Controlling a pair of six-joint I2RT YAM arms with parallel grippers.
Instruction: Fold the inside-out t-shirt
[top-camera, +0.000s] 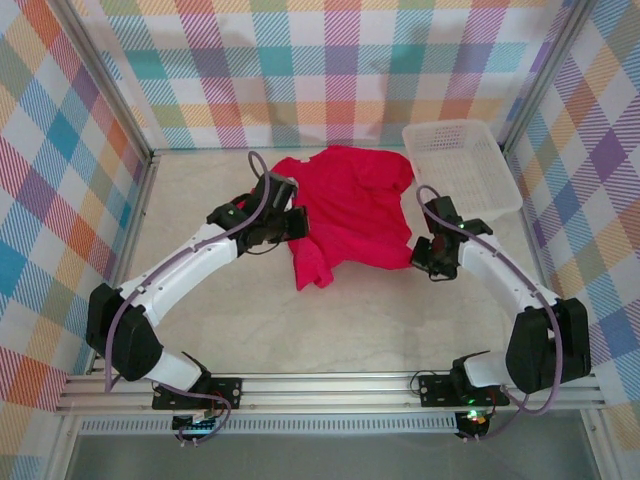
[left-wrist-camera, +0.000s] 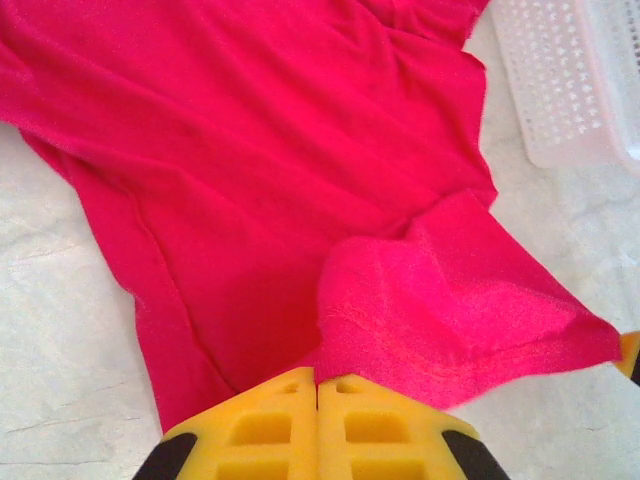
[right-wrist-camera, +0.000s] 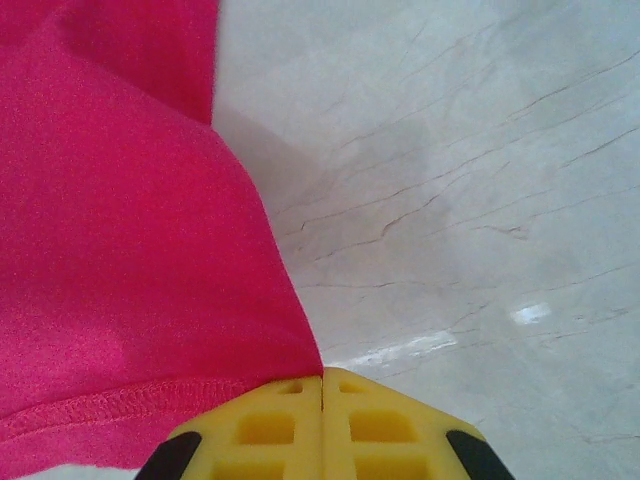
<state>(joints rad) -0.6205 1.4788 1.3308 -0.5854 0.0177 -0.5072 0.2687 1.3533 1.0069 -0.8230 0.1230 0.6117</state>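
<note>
On the table (top-camera: 250, 320), centre-back: one red inside-out t-shirt (top-camera: 355, 210), rumpled, its right edge beside the basket.
Baskets: one, white, back right (top-camera: 462, 170).
Grippers: two.
Left gripper (left-wrist-camera: 318, 378): fingers pressed together, pinching the shirt's left edge.
Right gripper (right-wrist-camera: 322, 375): fingers pressed together, pinching the shirt's near right hem corner.

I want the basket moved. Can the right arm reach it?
Probably yes: the basket sits just past the right claw, nothing in between, though that claw grips the shirt.
</note>
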